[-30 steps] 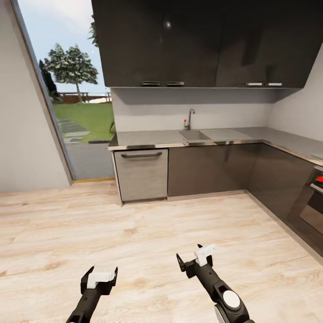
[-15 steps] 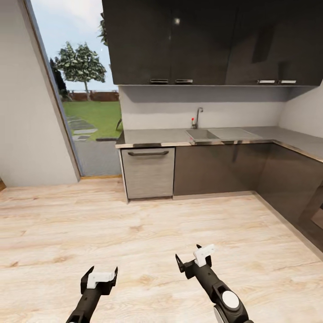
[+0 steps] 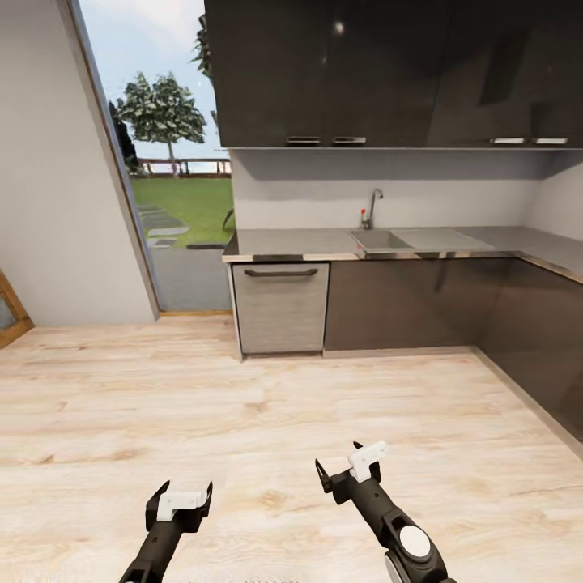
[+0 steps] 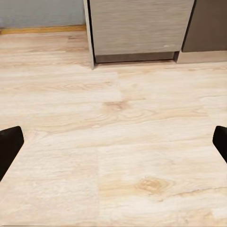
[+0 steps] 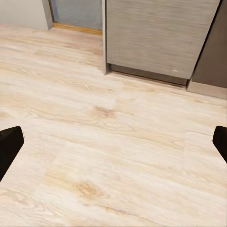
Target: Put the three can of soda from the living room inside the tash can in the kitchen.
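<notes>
Dark grey cabinets of the kitchen (image 3: 389, 73) fill the far wall above a grey counter (image 3: 308, 243) with a sink (image 3: 380, 240) and tap, a pale dishwasher front (image 3: 281, 306) below it, and a tall glass door (image 3: 174, 178) on the far left opening onto grass and a tree. Light wood plank floor (image 3: 243, 405) stretches toward the near edge, where the left gripper (image 3: 179, 494) and the right gripper (image 3: 350, 468) hang low over the boards, each with its fingers spread wide and holding nothing. Both wrist views look past dark fingertips (image 4: 9, 146) at bare planks and the dishwasher's base.
</notes>
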